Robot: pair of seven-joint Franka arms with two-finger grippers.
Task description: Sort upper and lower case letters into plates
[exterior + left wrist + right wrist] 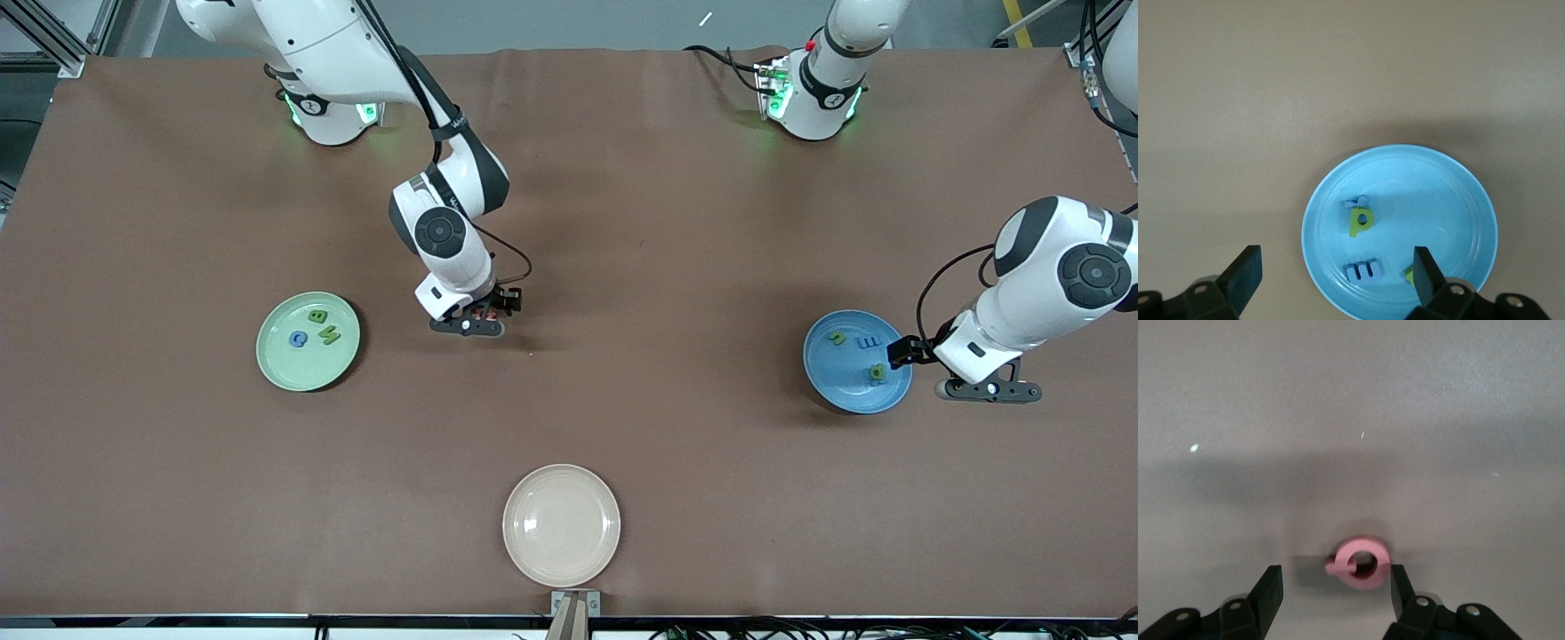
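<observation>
The pale mint green plate point(267, 356) lies toward the right arm's end and holds two green letters point(317, 316) and a blue one point(299, 338). The blue plate point(836, 387) lies toward the left arm's end; in the left wrist view the blue plate point(1438, 193) holds a green letter point(1360, 221) on a small blue piece, a blue letter point(1363, 270) and a green one partly hidden by a finger. A pinkish red letter point(1361, 561) lies on the table between my right gripper's point(1336, 590) open fingers, close to one of them. My right gripper point(493, 307) is low over it. My left gripper point(902, 353) is open and empty over the blue plate's rim point(1336, 273).
A cream-beige round plate point(561, 524) lies empty near the table's edge nearest the front camera, midway between the arms. The brown table point(676, 267) is bare around the pinkish red letter.
</observation>
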